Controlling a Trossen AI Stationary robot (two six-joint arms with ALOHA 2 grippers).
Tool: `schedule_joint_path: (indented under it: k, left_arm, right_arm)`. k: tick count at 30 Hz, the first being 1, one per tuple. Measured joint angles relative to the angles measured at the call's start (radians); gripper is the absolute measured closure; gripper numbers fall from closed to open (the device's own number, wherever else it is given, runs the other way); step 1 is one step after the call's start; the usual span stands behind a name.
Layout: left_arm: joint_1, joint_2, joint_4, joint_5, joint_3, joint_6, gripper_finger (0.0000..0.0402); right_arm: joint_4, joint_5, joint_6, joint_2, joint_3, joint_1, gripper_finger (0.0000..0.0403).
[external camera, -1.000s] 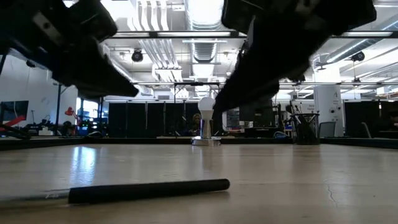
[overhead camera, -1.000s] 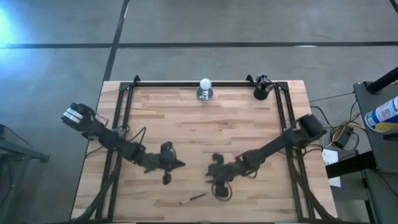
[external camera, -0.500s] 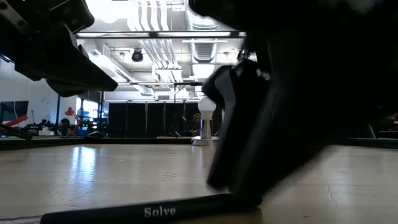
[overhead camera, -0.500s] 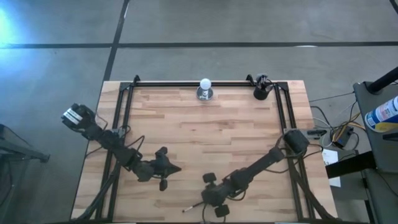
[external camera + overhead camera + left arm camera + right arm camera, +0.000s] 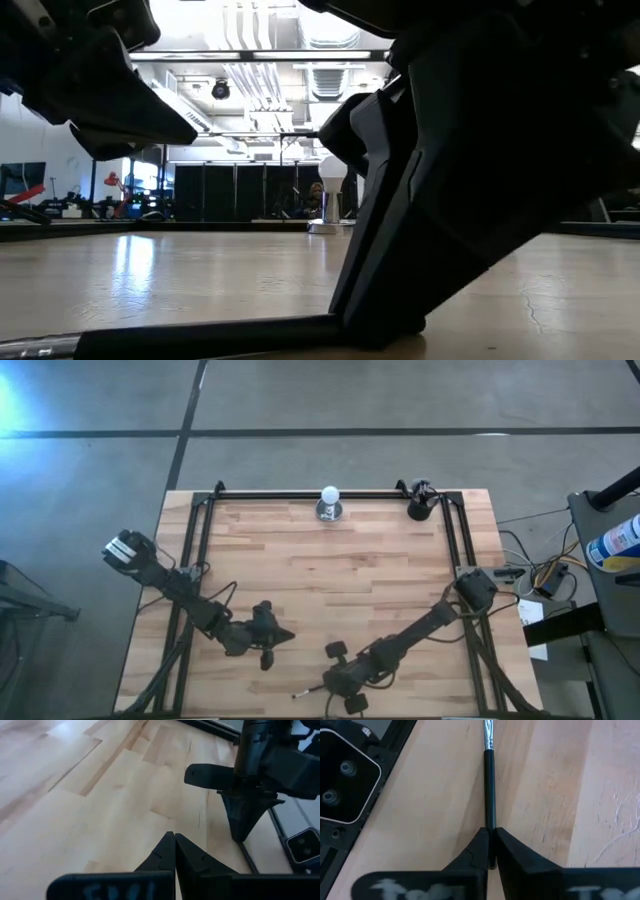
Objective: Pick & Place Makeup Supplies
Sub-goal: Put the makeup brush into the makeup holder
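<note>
The wooden tabletop [image 5: 330, 560] fills the middle of the room, pale planks inside a dark frame [image 5: 205, 540], and most of it lies bare. Both dark arms reach in over its near half. The right arm [image 5: 430, 625] stretches from the right edge down toward the near middle, and the right gripper [image 5: 490, 851] stands with its tips on the wood, its jaws pinched narrow around the dark handle of a makeup brush [image 5: 490, 785]. That brush lies flat on the tabletop close to the near edge, its handle running straight out from between the fingers [image 5: 517, 855] to a silver ferrule and a thin bristle tip at the far end; from table height it shows as a long black stick [image 5: 200, 338] under the gripper's big dark fingers. The left arm [image 5: 180, 595] comes in from the left edge, and the left gripper [image 5: 174, 851] hangs above bare wood to the left of the brush, its jaws pressed together on nothing. Along the far edge, well apart from both arms, stand a white ball on a silver base [image 5: 329, 500] and, near the far right corner, a small black cup [image 5: 419, 505].
</note>
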Motion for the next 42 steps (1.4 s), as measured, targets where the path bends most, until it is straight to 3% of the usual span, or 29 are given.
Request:
schedule_joint_path:
  k: [7,14,21,28,35,42]
  left_arm:
    - [-0.002,-0.004,-0.001,-0.001,0.023,-0.030,0.0339]
    - [-0.055,-0.010,0.055,-0.219,0.032,0.116,0.0270]
    - [-0.057,-0.015,0.217,-0.265,-0.011,0.253,0.0257]
    - [-0.024,-0.055,0.555,-0.284,-0.137,0.426,0.0257]
    - [0.040,-0.060,0.948,-0.176,-0.262,0.550,0.0257]
    - [0.154,-0.060,1.031,-0.009,-0.251,0.595,0.0257]
  right_arm:
    - [0.003,0.037,0.028,-0.007,-0.014,-0.007,0.0388]
    - [0.039,0.103,0.049,-0.035,-0.062,-0.005,0.0389]
    - [0.173,0.182,0.055,-0.145,-0.236,-0.026,0.0390]
    - [0.509,0.202,0.086,-0.316,-0.504,-0.088,0.0390]
    - [0.888,0.222,0.078,-0.468,-0.713,-0.170,0.0390]
    - [1.123,0.216,0.048,-0.551,-0.788,-0.257,0.0390]
